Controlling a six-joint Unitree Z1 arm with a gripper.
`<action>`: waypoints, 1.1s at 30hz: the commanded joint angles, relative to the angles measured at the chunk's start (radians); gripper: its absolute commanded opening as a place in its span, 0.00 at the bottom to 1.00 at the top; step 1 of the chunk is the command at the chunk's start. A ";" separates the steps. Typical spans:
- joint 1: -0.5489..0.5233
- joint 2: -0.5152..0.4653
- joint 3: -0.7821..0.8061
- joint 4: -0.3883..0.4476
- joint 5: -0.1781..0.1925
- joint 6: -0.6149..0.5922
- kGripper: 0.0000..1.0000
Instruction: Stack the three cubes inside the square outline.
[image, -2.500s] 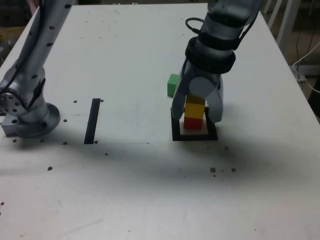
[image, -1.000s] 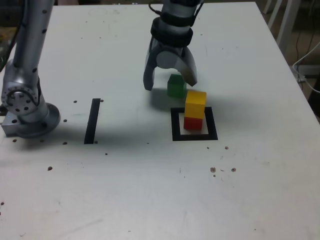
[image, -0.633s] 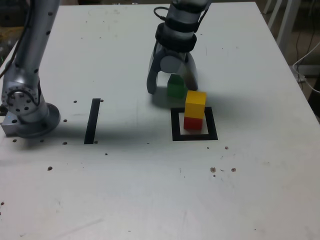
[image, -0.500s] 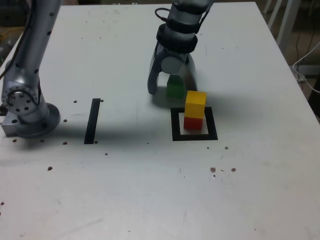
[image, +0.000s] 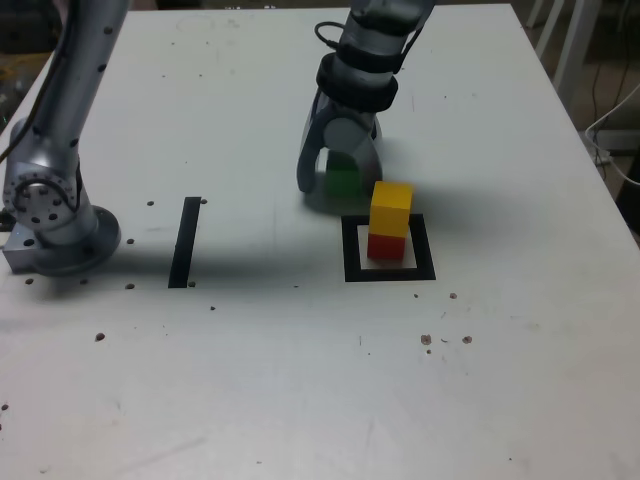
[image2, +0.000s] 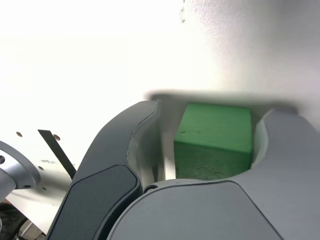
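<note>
Gripper straddling the green cube

I saw the table (image: 250, 380), the square outline (image: 389, 272) holding yellow cube (image: 391, 208) upright on red cube (image: 386, 246); my gripper (image: 338, 182) bracketed the green cube (image2: 216, 140) just behind, one finger (image2: 145, 150) apart from it; grip unclear.

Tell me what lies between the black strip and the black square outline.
Only bare white table between the straight black strip and the flat black square outline, as the exterior view shows.
</note>
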 joint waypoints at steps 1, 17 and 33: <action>-0.002 0.003 -0.004 -0.001 0.002 0.002 0.27; -0.002 -0.029 -0.005 0.007 -0.005 -0.009 0.26; -0.115 -0.112 -0.140 0.166 0.013 -0.105 0.26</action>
